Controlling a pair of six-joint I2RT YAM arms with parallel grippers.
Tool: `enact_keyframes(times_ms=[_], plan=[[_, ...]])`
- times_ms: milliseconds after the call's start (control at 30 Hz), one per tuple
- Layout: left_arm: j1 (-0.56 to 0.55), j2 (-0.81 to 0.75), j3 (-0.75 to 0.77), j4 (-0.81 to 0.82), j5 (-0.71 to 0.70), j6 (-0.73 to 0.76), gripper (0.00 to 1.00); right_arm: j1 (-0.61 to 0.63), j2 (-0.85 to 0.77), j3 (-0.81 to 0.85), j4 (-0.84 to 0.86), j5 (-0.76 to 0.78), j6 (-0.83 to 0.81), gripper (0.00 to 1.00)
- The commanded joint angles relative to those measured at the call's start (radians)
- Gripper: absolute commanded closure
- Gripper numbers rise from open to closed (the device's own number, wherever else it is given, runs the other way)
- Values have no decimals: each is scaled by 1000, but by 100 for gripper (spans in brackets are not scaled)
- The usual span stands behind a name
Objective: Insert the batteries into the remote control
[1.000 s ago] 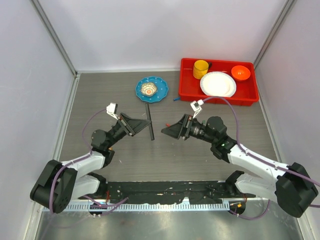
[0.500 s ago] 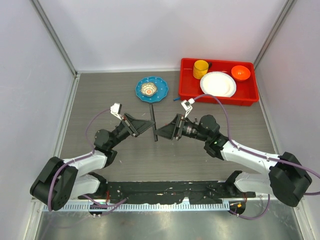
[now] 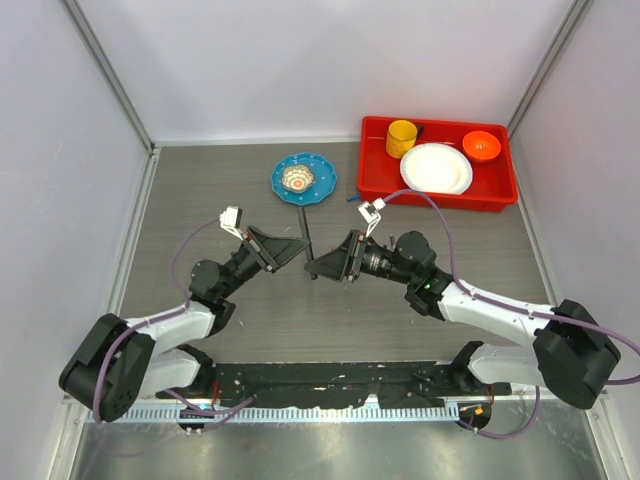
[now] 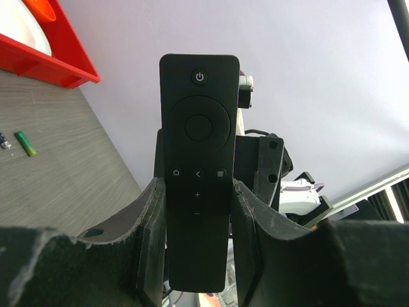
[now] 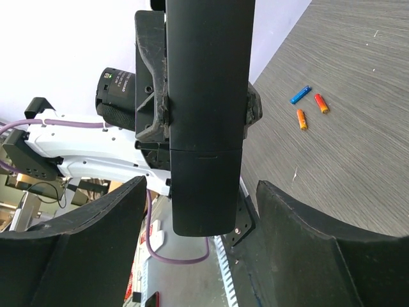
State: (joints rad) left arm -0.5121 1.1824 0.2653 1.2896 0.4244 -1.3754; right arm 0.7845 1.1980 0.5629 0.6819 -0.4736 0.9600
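1. Nearest the camera, a black rail runs along the table's front edge. The bases of both arms sit at its two ends.
2. The table is a grey board with a wood grain. The two arms reach in over its middle and meet there.
3. The left gripper is clamped on the remote control. Its fingers press the two long edges just below the small buttons. The remote is held clear of the table, button face toward the left wrist camera.
4. The right gripper is at the remote's near end, with one finger on each side of the plain back. The right wrist view shows daylight on both sides, so its pincer stands wide and is not gripping.
5. Farther out, the batteries lie loose on the grain: two orange-red ones close together, with a blue cell just beside them. A green cell also lies on the table (seen only from the left wrist).
6. Beyond them a blue plate holds a small patterned cup. To its right is a red tray.
7. In the tray are a yellow cup, a white plate and an orange bowl.
8. Pale, bare walls close in the back and both sides. Grey metal posts stand at the corners.
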Motion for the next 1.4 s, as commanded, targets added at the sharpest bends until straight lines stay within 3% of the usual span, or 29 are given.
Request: enact_keyframes(times_ms=[0,433,567,600,633,700,767,867,933,967,1033,1067,1133,1167,1233,1367], plan=[[-16,-27,15,257,-21,22,100,7,8,2,77,10,-10,26],[-34,-41,14,252,-29,21,100,7,48,-14,151,-34,25,49],[-34,-32,17,248,-29,18,99,7,48,-12,160,-60,25,68],[-32,-29,18,234,-27,16,94,7,46,-11,160,-66,22,72],[-34,-27,22,229,-27,16,74,7,41,-11,159,-74,17,78],[-34,-24,17,223,-35,6,47,7,22,-5,136,-100,-4,83],[-31,-29,6,215,-61,-5,1,7,-17,9,55,-124,-55,88],[-11,-58,11,131,-65,-1,0,7,-70,57,-155,-134,-141,92],[13,-85,18,12,-73,18,0,7,-119,107,-284,-120,-245,92],[23,-125,32,-37,-78,33,0,7,-135,132,-443,-102,-294,93],[32,-177,57,-247,-104,129,0,9,-164,217,-617,4,-444,95],[32,-234,110,-482,-113,188,0,12,-166,247,-794,59,-492,98],[11,-285,182,-742,-211,366,0,22,-152,316,-928,240,-618,99],[-5,-312,254,-970,-272,412,0,24,-143,328,-1017,295,-653,99],[-61,-331,287,-1073,-414,469,0,33,-123,345,-1062,448,-719,99],[-141,-340,314,-1186,-590,466,4,100,-85,379,-1110,587,-733,99]])
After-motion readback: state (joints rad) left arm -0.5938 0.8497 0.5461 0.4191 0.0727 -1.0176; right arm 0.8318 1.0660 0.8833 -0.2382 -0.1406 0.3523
